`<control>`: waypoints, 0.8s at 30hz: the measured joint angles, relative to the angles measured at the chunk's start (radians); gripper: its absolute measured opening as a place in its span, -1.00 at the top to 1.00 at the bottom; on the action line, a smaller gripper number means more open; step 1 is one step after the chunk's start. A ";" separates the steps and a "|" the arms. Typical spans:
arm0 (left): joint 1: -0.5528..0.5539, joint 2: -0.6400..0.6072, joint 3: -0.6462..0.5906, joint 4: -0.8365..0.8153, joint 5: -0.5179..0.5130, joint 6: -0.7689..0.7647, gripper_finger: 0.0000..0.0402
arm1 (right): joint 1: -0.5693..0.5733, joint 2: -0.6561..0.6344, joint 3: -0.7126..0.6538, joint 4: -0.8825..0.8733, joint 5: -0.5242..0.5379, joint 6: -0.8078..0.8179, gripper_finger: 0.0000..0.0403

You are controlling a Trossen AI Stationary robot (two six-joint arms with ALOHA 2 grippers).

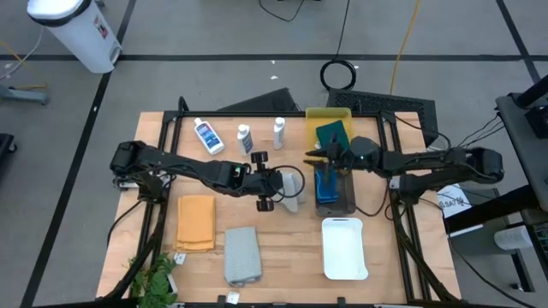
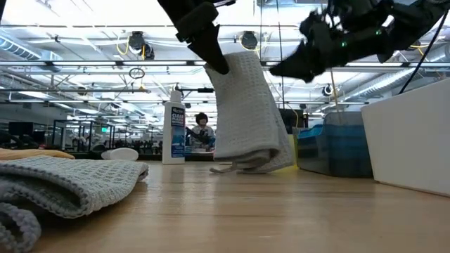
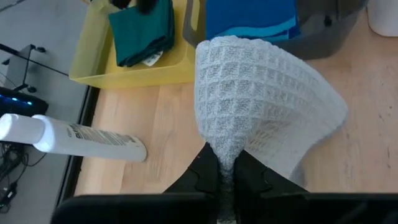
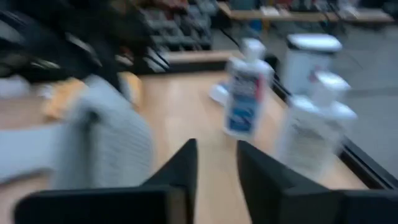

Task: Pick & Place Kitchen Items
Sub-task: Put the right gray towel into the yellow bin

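A: Grey towel (image 1: 294,190) — where is it?

B: Near the middle of the table (image 1: 274,257), pinched at its top edge by the left gripper (image 3: 227,171). It hangs down with its lower folds touching the wood in the low view, just at nine o'clock of the dark grey tray (image 1: 335,198).

A: And those fingers?

B: Closed tight on the waffle weave; the cloth bulges out beyond them.

A: The right gripper (image 4: 216,163)?

B: It hovers over the dark grey tray's twelve o'clock end, beside the yellow tray (image 1: 329,128). A narrow gap stands between its fingers and nothing is in them.

A: What sits in the trays?

B: Blue sponges (image 1: 326,186) in the dark grey one, a dark green cloth (image 1: 331,134) in the yellow one. The white tray (image 1: 344,248) lies at six o'clock of the dark grey one.

A: Other items?

B: Three white bottles (image 1: 244,137) toward twelve o'clock, one lying flat. An orange towel (image 1: 196,222) sits at eight o'clock and a second grey towel (image 1: 241,254) at six o'clock.
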State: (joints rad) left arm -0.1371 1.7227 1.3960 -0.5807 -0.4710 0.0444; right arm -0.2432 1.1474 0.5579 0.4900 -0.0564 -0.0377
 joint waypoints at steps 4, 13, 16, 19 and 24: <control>0.000 0.021 0.000 -0.010 0.010 0.001 0.94 | 0.086 0.012 0.016 0.072 0.002 0.023 0.15; 0.030 0.043 0.000 0.000 0.026 0.024 0.90 | 0.167 0.050 0.337 -0.402 0.008 0.038 -0.35; 0.038 0.043 0.000 0.006 0.034 0.025 0.94 | 0.167 0.105 0.427 -0.543 0.005 0.038 -0.33; 0.040 0.043 0.000 0.005 0.034 0.022 0.94 | 0.167 0.178 0.488 -0.609 0.002 0.032 -0.28; 0.039 0.043 0.000 0.006 0.051 0.024 0.90 | 0.167 0.288 0.558 -0.692 0.001 0.026 -0.22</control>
State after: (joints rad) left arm -0.0978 1.7653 1.3964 -0.5747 -0.4197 0.0682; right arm -0.0765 1.4357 1.1160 -0.2015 -0.0556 -0.0120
